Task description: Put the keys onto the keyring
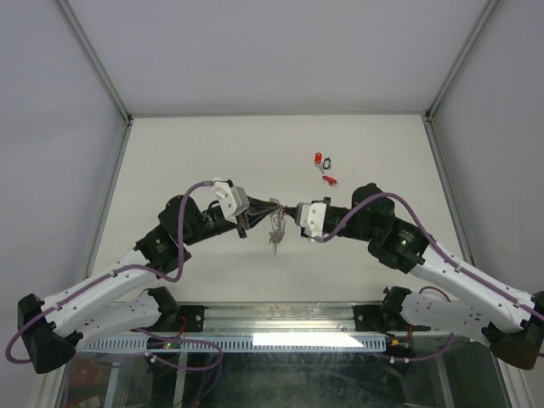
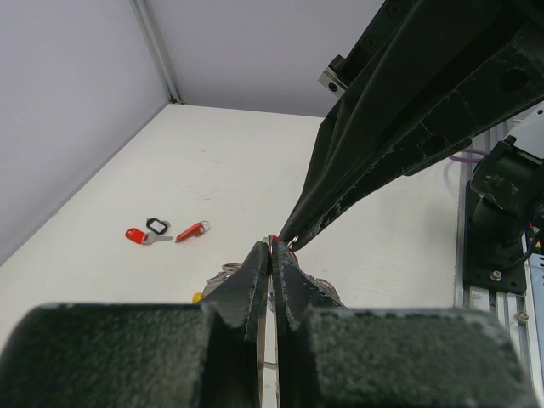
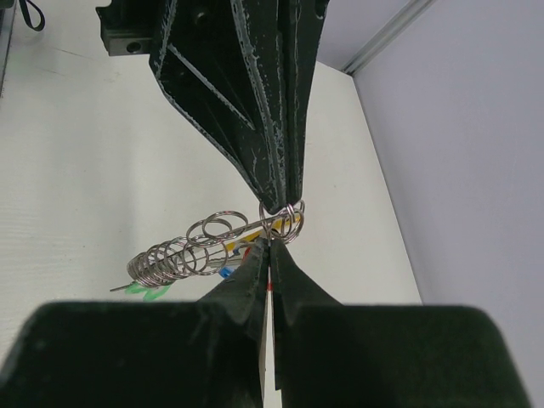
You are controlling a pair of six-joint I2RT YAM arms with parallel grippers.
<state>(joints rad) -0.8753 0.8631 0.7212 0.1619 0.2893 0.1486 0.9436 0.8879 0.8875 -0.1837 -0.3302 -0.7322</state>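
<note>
The keyring [image 1: 276,228] hangs above the table between both grippers. In the right wrist view it is a row of silvery rings [image 3: 191,249] with a yellow piece [image 3: 231,244] and green [image 3: 144,291] and blue tags behind. My left gripper [image 2: 273,243] is shut on the keyring's end ring [image 3: 291,218]. My right gripper [image 3: 269,243] is shut, tip to tip with the left, and a sliver of red shows between its fingers, apparently a red-tagged key. Loose keys lie on the table: one with a red tag [image 2: 134,235], one with a black tag [image 2: 158,225], another red one [image 2: 192,230].
The loose keys [image 1: 324,160] lie behind and right of the grippers. Grey walls with metal rails close in the table at the left, back and right. The arm bases and a metal rail [image 1: 280,340] run along the near edge.
</note>
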